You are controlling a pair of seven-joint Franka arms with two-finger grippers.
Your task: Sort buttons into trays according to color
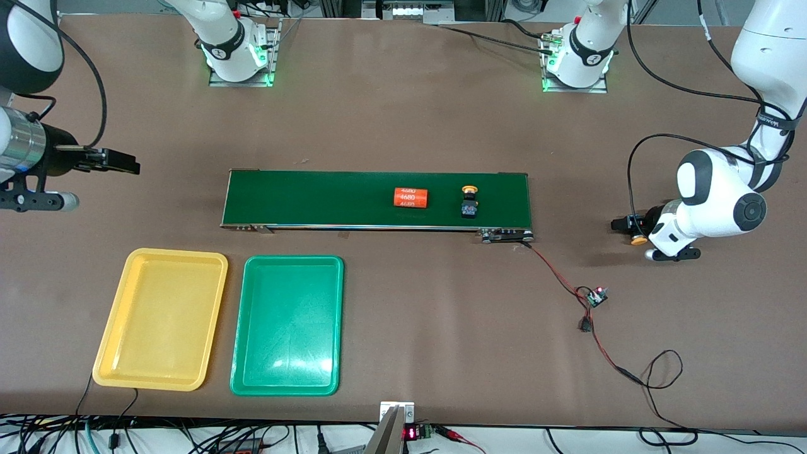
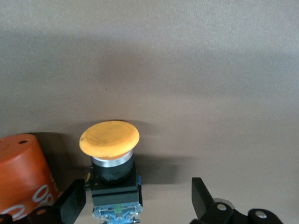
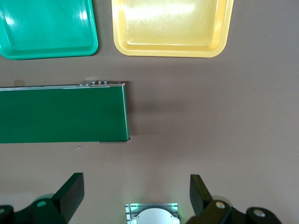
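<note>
My table [image 1: 403,113] is bright and evenly lit. White glare shines on my green tray [image 1: 287,325]. Soft shadows sit under my arms.

My front camera sits high over the worktop [image 1: 403,126], facing both bases. My left wrist camera looks low and close at a yellow button [image 2: 110,139] beside an orange cylinder [image 2: 21,175]. My right wrist camera looks down from higher, sharing conveyor belt [image 3: 60,114] and both trays [image 3: 170,28] with the front view.
</note>
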